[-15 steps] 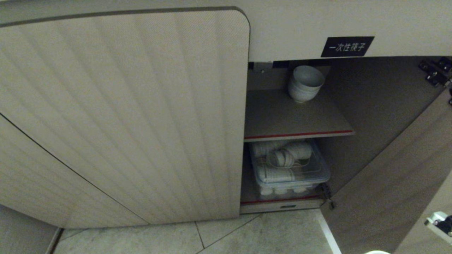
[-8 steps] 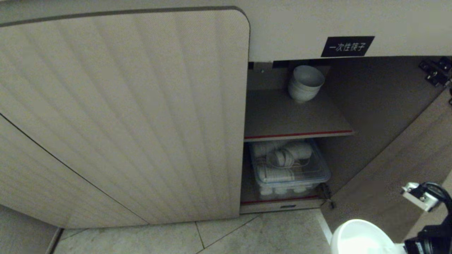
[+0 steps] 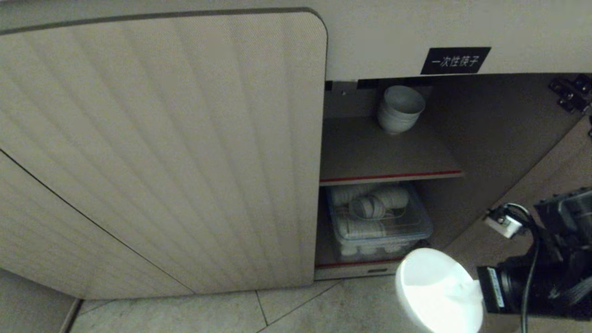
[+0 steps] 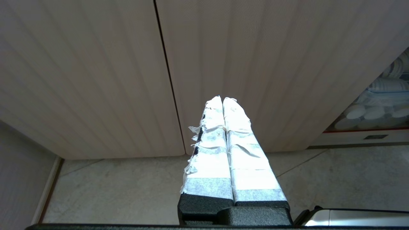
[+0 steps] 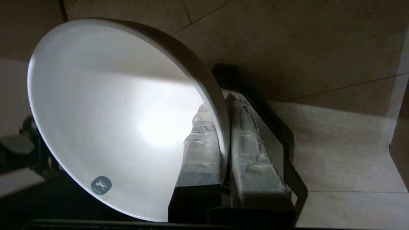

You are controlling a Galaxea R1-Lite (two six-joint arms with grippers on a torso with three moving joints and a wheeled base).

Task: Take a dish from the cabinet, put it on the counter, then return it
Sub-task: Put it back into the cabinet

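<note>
In the space of a second the right gripper (image 3: pixel 467 289) had swung up from the lower right corner of the head view, bringing the bowl (image 3: pixel 437 291) with it toward the open cabinet (image 3: pixel 485 125). The jaws were clamped on the bowl's rim, one taped finger (image 5: pixel 199 153) inside and one outside: a pinch that suits a thin wall. The bowl hung in the air before the lower shelf, above the floor, tilted, its mouth facing up and somewhat right in the head view, its axis nearer upright than level. That looked like the return leg. A bowl stack (image 3: pixel 398 111) waited on the shelf (image 3: pixel 388 152). The left gripper (image 4: pixel 223 102) sat parked by the shut door (image 4: pixel 255 64), its jaws pressed together, empty.
</note>
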